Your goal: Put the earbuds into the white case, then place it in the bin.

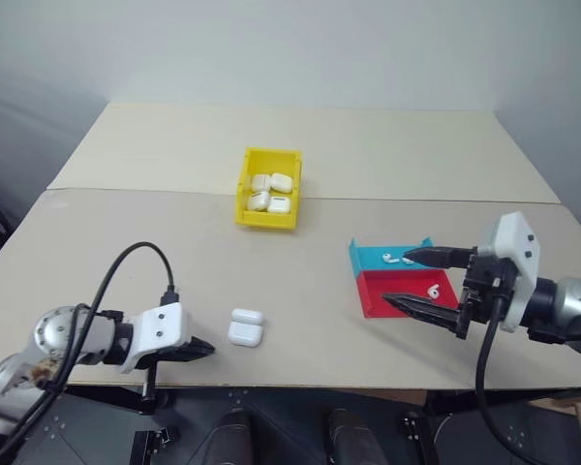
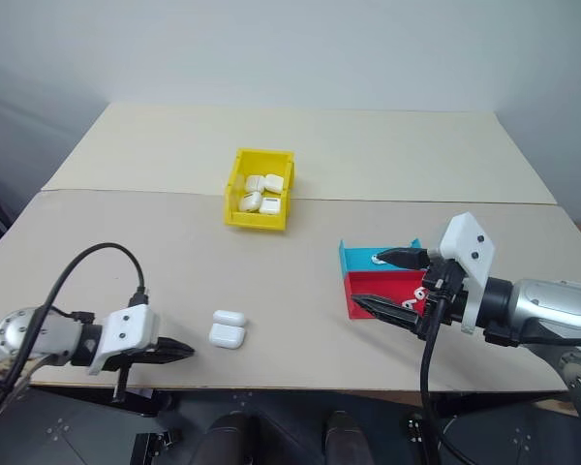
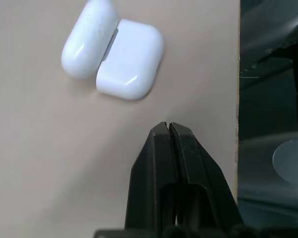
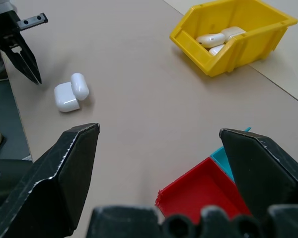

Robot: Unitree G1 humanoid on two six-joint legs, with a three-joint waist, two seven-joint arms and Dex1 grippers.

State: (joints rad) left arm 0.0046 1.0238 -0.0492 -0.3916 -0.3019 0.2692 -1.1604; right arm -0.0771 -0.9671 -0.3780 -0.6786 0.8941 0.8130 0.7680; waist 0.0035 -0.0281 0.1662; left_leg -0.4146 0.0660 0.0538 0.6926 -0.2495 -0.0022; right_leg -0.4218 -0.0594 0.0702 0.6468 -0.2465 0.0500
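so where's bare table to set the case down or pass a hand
Bare tabletop lies between the open white case and the teal-and-red tray, and across the far table behind the yellow bin. It is crowded at the tray, where the open right gripper hovers.

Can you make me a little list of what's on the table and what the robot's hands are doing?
white case: open, lying on the table near its front edge
earbuds: two in the tray's teal half, one in its red half
tray: teal and red
bin: yellow, with white cases inside
left hand: shut, empty, beside the case, not touching
right hand: open, over the tray
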